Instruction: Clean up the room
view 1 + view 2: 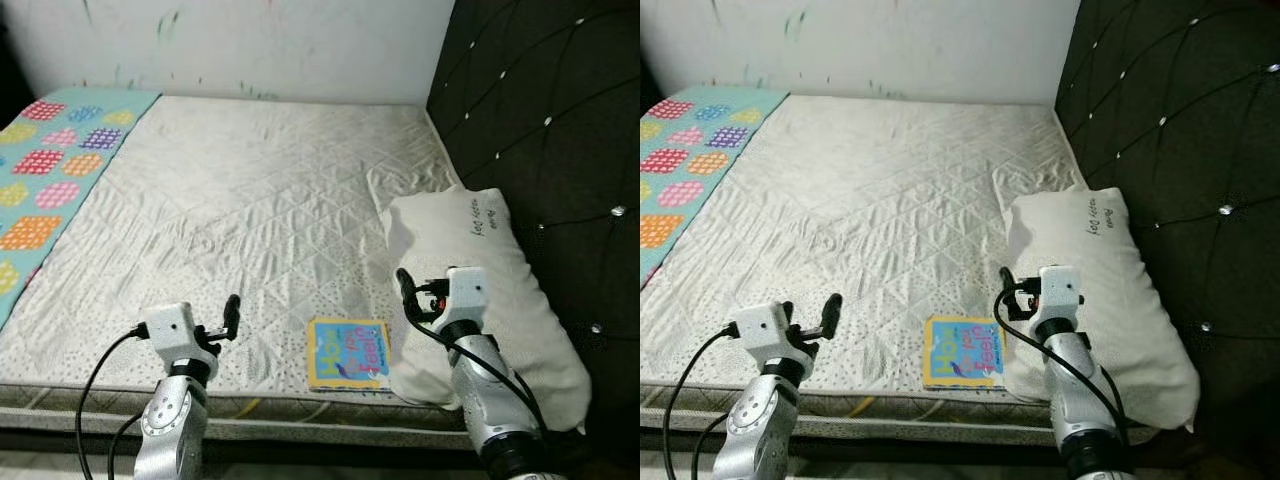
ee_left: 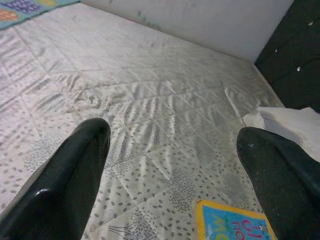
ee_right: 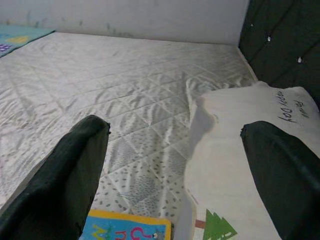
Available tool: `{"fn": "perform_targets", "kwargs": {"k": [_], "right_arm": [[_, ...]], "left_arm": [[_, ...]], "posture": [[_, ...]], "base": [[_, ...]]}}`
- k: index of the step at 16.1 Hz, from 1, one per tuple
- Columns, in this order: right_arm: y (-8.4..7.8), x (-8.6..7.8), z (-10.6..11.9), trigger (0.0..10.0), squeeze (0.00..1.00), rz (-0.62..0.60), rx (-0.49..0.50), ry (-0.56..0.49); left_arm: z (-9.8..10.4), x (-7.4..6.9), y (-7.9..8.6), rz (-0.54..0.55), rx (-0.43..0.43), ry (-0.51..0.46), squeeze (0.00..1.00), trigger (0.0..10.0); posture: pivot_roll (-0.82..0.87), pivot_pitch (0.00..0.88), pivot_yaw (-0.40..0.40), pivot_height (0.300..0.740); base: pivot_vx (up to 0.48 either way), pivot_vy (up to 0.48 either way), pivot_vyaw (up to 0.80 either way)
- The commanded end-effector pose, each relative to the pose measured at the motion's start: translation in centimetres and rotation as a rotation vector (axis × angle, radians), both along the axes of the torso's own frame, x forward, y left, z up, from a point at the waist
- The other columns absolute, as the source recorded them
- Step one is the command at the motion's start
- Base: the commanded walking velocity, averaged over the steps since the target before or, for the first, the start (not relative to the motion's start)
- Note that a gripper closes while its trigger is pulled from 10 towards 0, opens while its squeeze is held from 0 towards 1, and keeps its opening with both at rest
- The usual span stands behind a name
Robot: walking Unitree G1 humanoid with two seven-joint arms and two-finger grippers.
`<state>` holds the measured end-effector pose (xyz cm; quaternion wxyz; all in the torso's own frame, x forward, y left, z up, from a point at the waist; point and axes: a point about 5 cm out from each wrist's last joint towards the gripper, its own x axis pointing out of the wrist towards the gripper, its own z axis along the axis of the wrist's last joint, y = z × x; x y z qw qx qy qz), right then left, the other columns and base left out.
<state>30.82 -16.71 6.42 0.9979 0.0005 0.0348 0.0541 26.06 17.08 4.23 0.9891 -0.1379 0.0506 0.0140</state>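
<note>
Children's book (image 1: pixel 348 354) lies flat at the mattress's (image 1: pixel 250 210) near edge, touching the white pillow (image 1: pixel 480 290) on its right. We hold our right gripper (image 1: pixel 405 290) high up, to the right of the book, fingers spread apart and empty; our left gripper (image 1: pixel 232 318), also spread, hovers farther left. We judge the right arm nearer for the pick.

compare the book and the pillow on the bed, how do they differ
The book is small, flat and brightly coloured, blue with a yellow border; the pillow is much larger, puffy and plain white with some dark handwriting. The book lies at the mattress's front edge; the pillow stretches along the dark headboard. Both rest on the mattress, side by side, the pillow's edge meeting the book.
</note>
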Motion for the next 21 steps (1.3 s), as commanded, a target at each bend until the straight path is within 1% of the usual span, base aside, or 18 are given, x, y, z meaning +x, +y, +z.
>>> {"fn": "perform_targets", "kwargs": {"k": [1,4,13,18,21], "right_arm": [[0.03,0.08,0.17,10.0,0.00,0.004,0.004,-0.004],[0.03,0.06,0.10,10.0,0.00,0.009,0.000,0.000],[-0.05,0.07,0.07,10.0,0.00,0.023,-0.012,0.008],[0.14,0.11,0.09,10.0,0.00,0.044,-0.011,0.011],[0.34,0.12,0.18,10.0,0.00,0.057,-0.028,0.000]], "left_arm": [[-0.02,-0.12,0.23,-0.004,0.005,0.005,0.00,10.0],[-0.05,-0.19,0.14,-0.007,-0.002,0.006,0.00,10.0],[-0.26,-0.25,0.00,-0.006,-0.015,0.016,0.00,10.0],[-0.34,-0.21,0.03,-0.002,-0.019,0.022,0.00,10.0],[-0.43,-0.22,0.06,-0.002,-0.016,0.028,0.00,10.0]], "posture": [[0.07,0.000,-0.022,0.740],[0.07,0.000,-0.024,0.740],[0.06,0.000,-0.031,0.740],[0.06,0.000,-0.032,0.740],[0.06,0.000,-0.031,0.740]], "base": [[0.000,0.000,0.00],[0.000,0.421,-0.64],[0.000,0.480,0.00],[0.000,0.480,0.00],[0.000,0.480,0.00]]}}
